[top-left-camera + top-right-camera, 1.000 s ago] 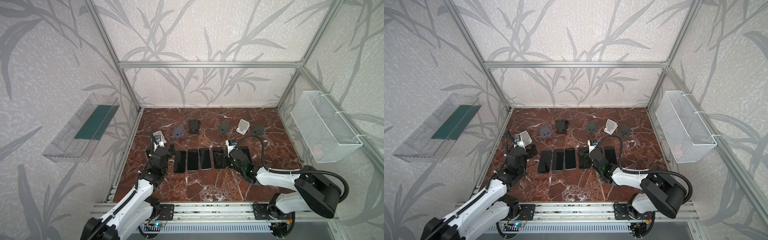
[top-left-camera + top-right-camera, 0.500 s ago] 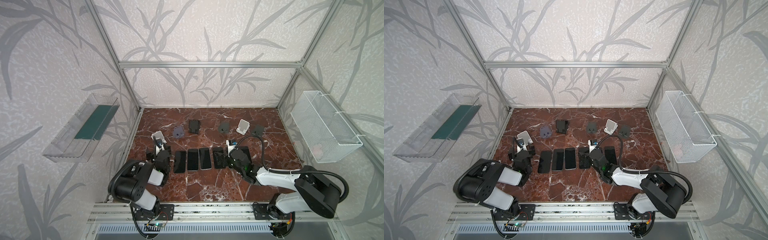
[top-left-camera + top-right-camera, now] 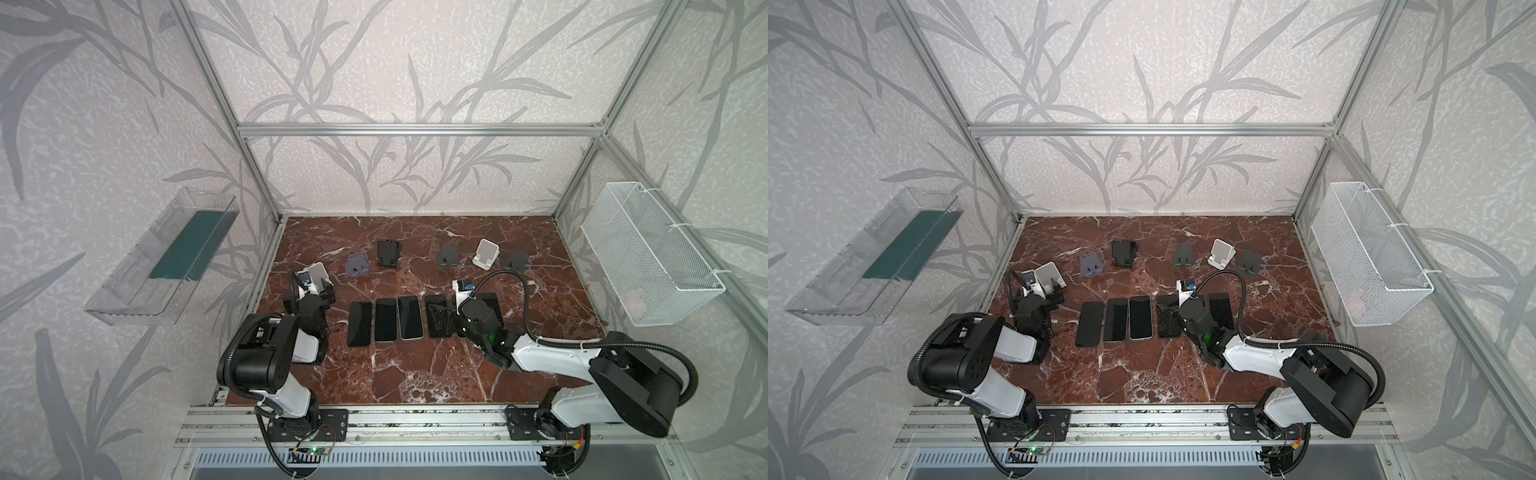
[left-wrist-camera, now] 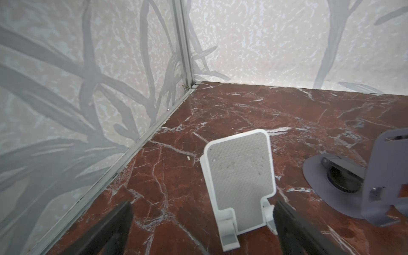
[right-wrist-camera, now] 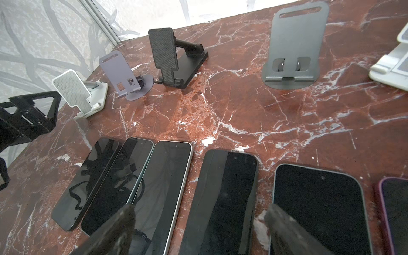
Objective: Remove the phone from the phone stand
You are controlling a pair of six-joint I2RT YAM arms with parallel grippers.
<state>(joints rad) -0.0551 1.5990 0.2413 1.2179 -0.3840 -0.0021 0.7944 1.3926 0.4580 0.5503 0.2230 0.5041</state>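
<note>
Several dark phones lie flat in a row on the marble table (image 3: 415,374); a black one (image 5: 220,198) lies under my right gripper (image 5: 199,209) (image 3: 440,322), which hangs open low over it and holds nothing. My left gripper (image 4: 202,205) (image 3: 318,293) is open too. It stands just in front of a white phone stand (image 4: 240,176) (image 3: 319,274) near the left wall, with one finger (image 4: 287,218) beside the stand's foot. That stand carries no phone. In both top views every stand is bare.
Behind the phones stand a lilac stand (image 3: 357,266), a black one (image 3: 388,252), two grey ones (image 3: 449,254) (image 3: 515,262) and a second white one (image 3: 486,253). A clear tray (image 3: 166,257) hangs on the left wall, a wire basket (image 3: 648,253) on the right.
The left arm's elbow has swung in from beyond the front rail, and its gripper has come down toward the white stand. The right arm has not moved.
</note>
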